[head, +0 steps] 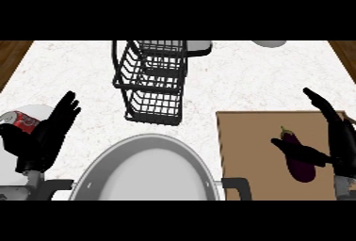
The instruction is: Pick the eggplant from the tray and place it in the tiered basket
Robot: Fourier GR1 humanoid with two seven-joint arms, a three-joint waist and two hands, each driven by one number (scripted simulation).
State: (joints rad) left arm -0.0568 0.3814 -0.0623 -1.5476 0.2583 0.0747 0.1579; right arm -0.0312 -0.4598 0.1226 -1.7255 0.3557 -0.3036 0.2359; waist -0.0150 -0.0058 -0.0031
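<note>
- Eggplant (300, 159) lies on the tray (250, 141), toward the tray's 4 o'clock corner, stem pointing to 11 o'clock. Not lifted yet.
- Right hand (338, 136) stands over the tray's 3 o'clock edge, fingers spread and straight, pointing toward 11 o'clock. Its thumb (300, 151) reaches across the upper part of the eggplant; whether it touches cannot be told. Nothing is pinched.
- Left hand (45, 136) rests at the view's 8 o'clock, fingers straight and up, open, holding nothing. A red can (21, 121) sits just beside it, on a white plate (35, 111).
- Tiered basket (154, 80) stands at 12 o'clock on the counter (250, 80), well apart from the tray. Its visible tiers hold no eggplant.
- A large pan (146, 162) fills the 6 o'clock area, between the two hands.
- Judgement: task at the approach stage. The grasp, lift, carry toward 11 o'clock and placement in the basket are all left to do.
</note>
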